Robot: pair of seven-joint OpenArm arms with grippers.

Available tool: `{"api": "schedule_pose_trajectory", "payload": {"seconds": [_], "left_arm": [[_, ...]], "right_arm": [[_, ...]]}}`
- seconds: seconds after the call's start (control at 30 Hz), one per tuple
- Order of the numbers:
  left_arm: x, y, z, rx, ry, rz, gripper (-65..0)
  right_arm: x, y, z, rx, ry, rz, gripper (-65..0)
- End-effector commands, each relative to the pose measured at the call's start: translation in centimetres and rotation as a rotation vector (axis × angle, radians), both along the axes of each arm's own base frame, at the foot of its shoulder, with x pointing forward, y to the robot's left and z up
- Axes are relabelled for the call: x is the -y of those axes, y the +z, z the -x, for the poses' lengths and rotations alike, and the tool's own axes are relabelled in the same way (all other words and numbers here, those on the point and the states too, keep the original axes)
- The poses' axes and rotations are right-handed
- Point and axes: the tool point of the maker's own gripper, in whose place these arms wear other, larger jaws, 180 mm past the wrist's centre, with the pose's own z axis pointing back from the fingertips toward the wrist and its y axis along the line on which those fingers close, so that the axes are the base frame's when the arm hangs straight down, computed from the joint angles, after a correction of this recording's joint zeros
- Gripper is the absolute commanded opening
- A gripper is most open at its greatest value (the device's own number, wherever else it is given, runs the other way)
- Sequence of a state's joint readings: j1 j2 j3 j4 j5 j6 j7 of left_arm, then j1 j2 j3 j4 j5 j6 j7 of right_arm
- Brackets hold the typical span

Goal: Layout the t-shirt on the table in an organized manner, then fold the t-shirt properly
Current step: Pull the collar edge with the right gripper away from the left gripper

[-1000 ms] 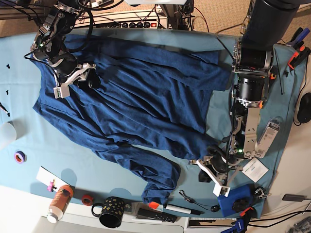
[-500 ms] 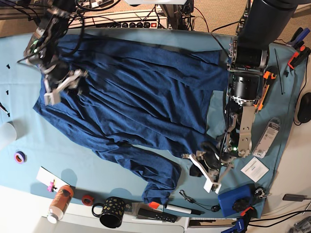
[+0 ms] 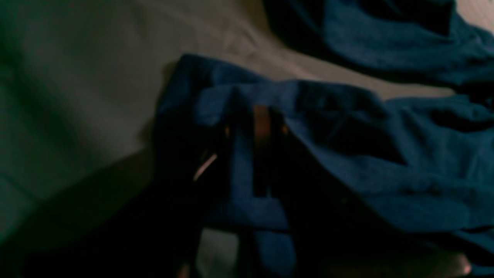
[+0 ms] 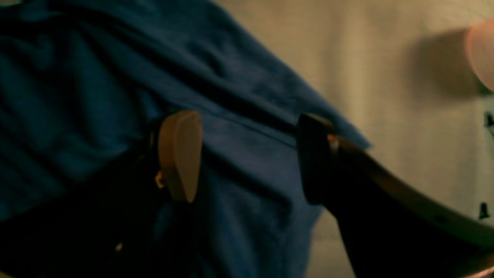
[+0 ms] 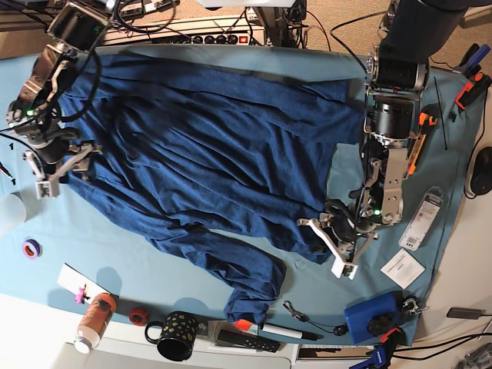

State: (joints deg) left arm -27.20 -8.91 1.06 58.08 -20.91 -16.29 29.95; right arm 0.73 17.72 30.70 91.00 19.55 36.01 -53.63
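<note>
Two arms reaching out over opposite ends of the workspace.

The right arm stretches down the base view's left side, its right gripper (image 4: 247,158) with jaws spread wide, one pale fingertip (image 4: 180,154) clear. The left arm hangs down the other side, wrist bent inward, left gripper (image 5: 332,244) with jaws nearly together, pinching dark cloth.

Beige carpet floor (image 5: 31,42) behind; power strip (image 5: 196,34) w/ cables.
</note>
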Motion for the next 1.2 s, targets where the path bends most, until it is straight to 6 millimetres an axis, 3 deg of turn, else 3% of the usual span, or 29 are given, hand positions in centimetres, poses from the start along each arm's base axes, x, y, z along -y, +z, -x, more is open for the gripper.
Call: {"api": "schedule_pose_trajectory", "payload": {"seconds": [0.0, 0.2, 0.43, 0.6, 0.73, 0.8, 0.83, 0.9, 1.0, 1.17], "left_arm": [[0.2, 2.5, -1.5, 0.068, 0.001, 0.025, -55.9], [0.3, 2.5, -1.5, 0.068, 0.000, 0.026, -55.9], [0.2, 2.5, -1.5, 0.068, 0.001, 0.025, -55.9], [0.3, 2.6, -1.5, 0.069, 0.001, 0.026, -55.9], [0.3, 2.6, -1.5, 0.072, 0.001, 0.027, -55.9], [0.2, 2.6, -1.5, 0.072, 0.001, 0.026, -55.9], [0.2, 2.6, -1.5, 0.072, 0.001, 0.026, -55.9], [0.2, 2.6, -1.5, 0.072, 0.001, 0.026, -55.9], [0.2, 2.6, -1.5, 0.072, 0.001, 0.026, -55.9], [0.3, 2.6, -1.5, 0.072, 0.001, 0.027, -55.9]], "right_arm": [[0.9, 1.4, -1.1, 0.056, -0.003, 0.007, -26.7], [2.8, -0.9, -3.2, 0.034, -0.056, -0.105, -26.7], [3.5, -0.1, -6.8, 0.061, -0.070, -0.211, -26.8], [0.9, -1.8, -7.5, -0.020, 0.017, -0.241, -26.8], [-1.9, -4.1, -7.5, -0.131, 0.130, -0.147, -26.8], [-2.3, -4.9, -7.6, -0.163, 0.140, -0.087, -27.0], [-2.4, -5.2, -7.6, -0.175, 0.148, -0.055, -28.2], [-2.3, -5.7, -7.6, -0.198, 0.159, 0.001, -37.6], [-1.5, -5.9, -7.5, -0.217, 0.142, 0.059, -62.6], [1.1, -5.3, -7.8, -0.193, 0.060, 0.144, -65.0]]}}
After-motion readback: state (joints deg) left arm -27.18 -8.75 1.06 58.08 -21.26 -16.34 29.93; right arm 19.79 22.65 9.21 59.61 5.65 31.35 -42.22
